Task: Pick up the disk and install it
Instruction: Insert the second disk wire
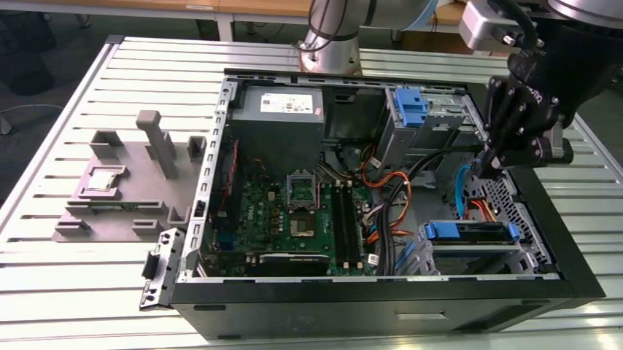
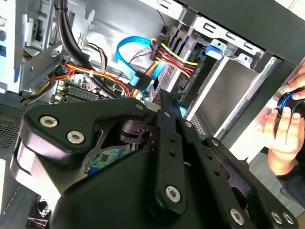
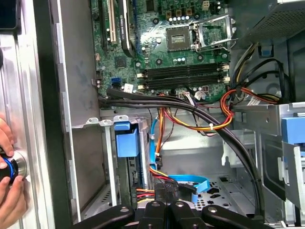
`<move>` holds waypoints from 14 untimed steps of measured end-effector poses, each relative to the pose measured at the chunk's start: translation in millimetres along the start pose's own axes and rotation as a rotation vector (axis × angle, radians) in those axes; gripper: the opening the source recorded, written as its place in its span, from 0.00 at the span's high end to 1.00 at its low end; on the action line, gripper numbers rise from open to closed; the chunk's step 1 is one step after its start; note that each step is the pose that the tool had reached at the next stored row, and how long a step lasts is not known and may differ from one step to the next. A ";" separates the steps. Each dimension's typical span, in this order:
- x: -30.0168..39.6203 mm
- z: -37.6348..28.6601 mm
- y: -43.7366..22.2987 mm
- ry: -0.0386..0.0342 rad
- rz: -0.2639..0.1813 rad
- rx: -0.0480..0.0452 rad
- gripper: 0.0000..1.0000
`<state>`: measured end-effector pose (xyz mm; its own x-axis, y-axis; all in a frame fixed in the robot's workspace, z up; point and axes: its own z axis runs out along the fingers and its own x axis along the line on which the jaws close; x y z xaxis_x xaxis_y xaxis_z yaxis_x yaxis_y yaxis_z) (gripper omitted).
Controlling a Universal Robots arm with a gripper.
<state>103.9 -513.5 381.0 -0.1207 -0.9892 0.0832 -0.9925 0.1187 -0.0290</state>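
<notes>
Hovering over the open computer case (image 1: 389, 306), the gripper (image 1: 484, 169) is pinching its fingers (image 3: 157, 212) together on nothing. The disk (image 1: 470, 232) is sitting slotted in the grey drive cage (image 1: 467, 259) at the case's corner, below and clear of them, its blue carrier end showing and the rest hidden. The case is lying on a slatted metal table (image 1: 58, 292).

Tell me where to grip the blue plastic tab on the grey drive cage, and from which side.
Probably pinch the blue tab across its two narrow edges, coming straight in through the open side of the case. It stands proud of the grey cage, so both edges look free. The cables run close along one side, so keep the approach square.
</notes>
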 end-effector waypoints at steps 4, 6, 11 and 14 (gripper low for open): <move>-4.5 0.4 -0.8 0.0003 0.000 -0.0021 0.89; -6.6 0.5 -1.0 0.0005 0.000 -0.0029 0.89; -10.5 0.7 -1.5 -0.0002 0.000 -0.0063 0.89; -12.7 0.6 -1.7 -0.0002 0.000 -0.0091 0.89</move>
<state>107.1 -501.2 379.5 -0.1205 -0.9892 0.0830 -0.9927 0.1192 -0.0200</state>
